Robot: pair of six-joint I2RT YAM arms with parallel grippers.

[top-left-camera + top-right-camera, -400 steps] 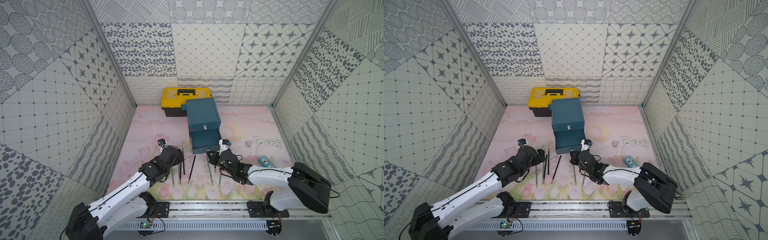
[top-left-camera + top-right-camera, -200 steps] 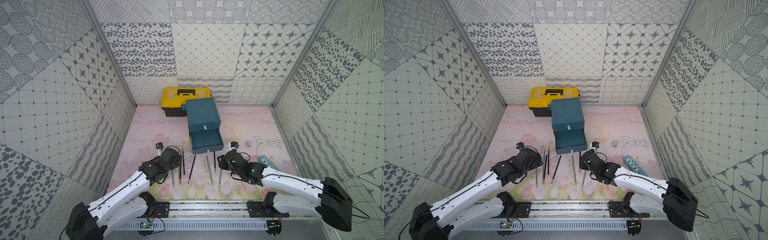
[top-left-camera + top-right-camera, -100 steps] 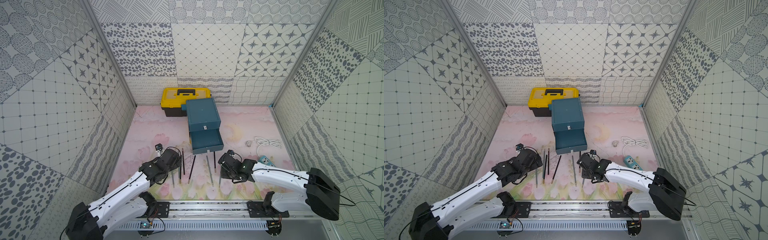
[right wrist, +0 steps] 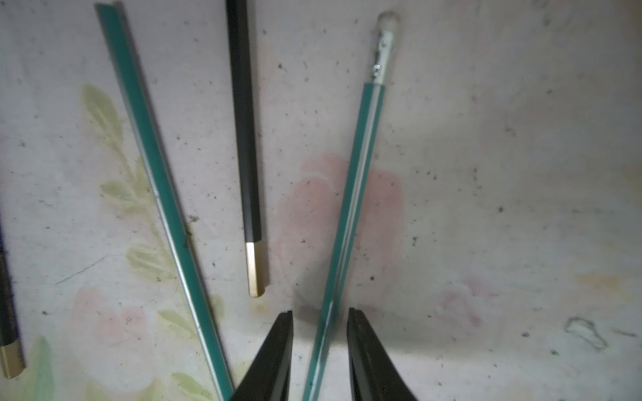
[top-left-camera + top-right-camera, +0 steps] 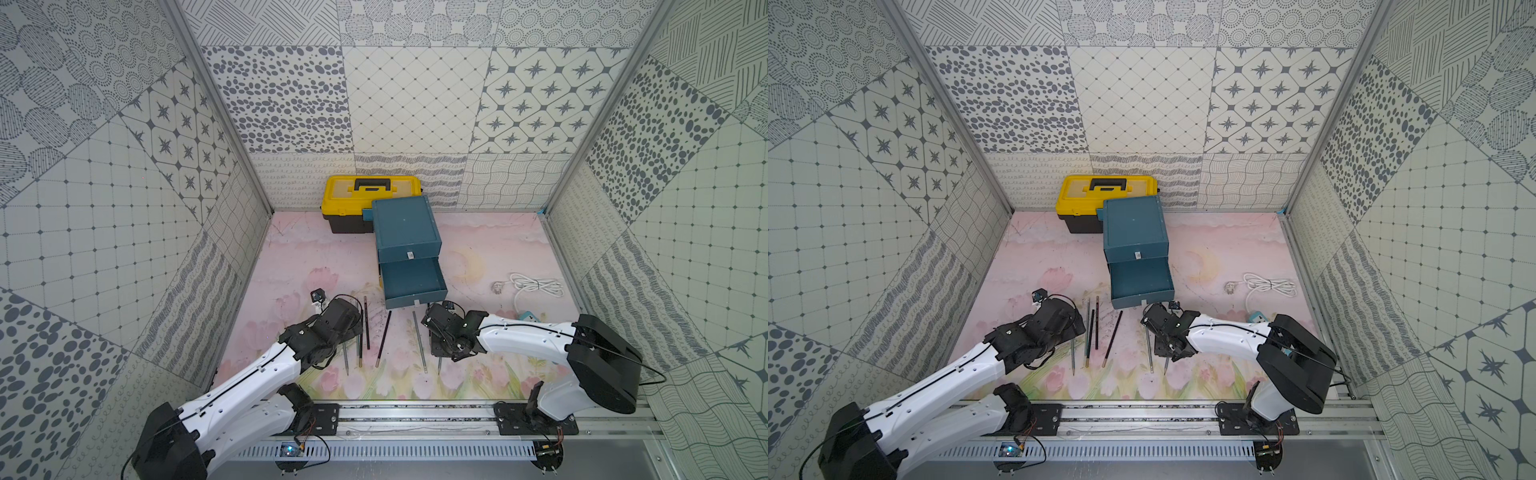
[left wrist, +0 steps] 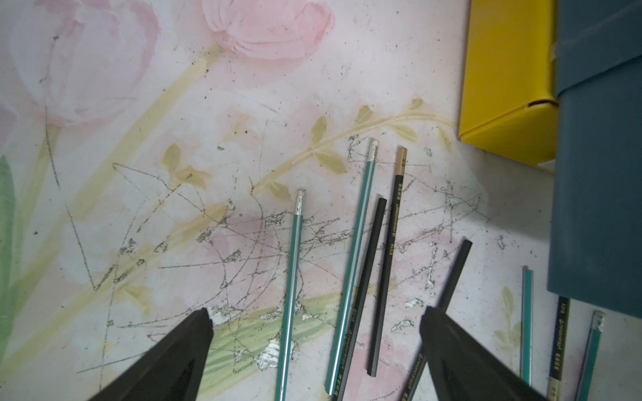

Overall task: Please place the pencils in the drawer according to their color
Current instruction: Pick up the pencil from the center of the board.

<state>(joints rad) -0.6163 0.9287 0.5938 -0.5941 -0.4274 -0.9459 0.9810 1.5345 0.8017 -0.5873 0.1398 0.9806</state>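
The teal drawer cabinet [image 5: 405,232] stands mid-table with its middle drawer [image 5: 413,282] pulled open and nothing visible inside. Several pencils lie on the mat in front of it, among them a dark one [image 5: 383,338] and a grey one [image 5: 419,347]. My right gripper [image 4: 320,312] is low over a teal-striped pencil with an eraser [image 4: 361,166]; its jaws stand either side of it with small gaps. A black gold-ended pencil [image 4: 245,139] lies beside it. My left gripper [image 6: 316,312] hangs wide open above a teal pencil [image 6: 293,277] and a black one [image 6: 377,277].
A yellow toolbox [image 5: 370,199] sits behind the cabinet against the back wall. A white cable [image 5: 536,286] and a teal power strip [image 5: 525,318] lie at the right. The cabinet's yellow bottom drawer [image 6: 507,76] shows in the left wrist view. Patterned walls enclose three sides.
My right gripper has swung left and down onto the rightmost pencil, and its jaws have widened around it. The left arm has barely moved.
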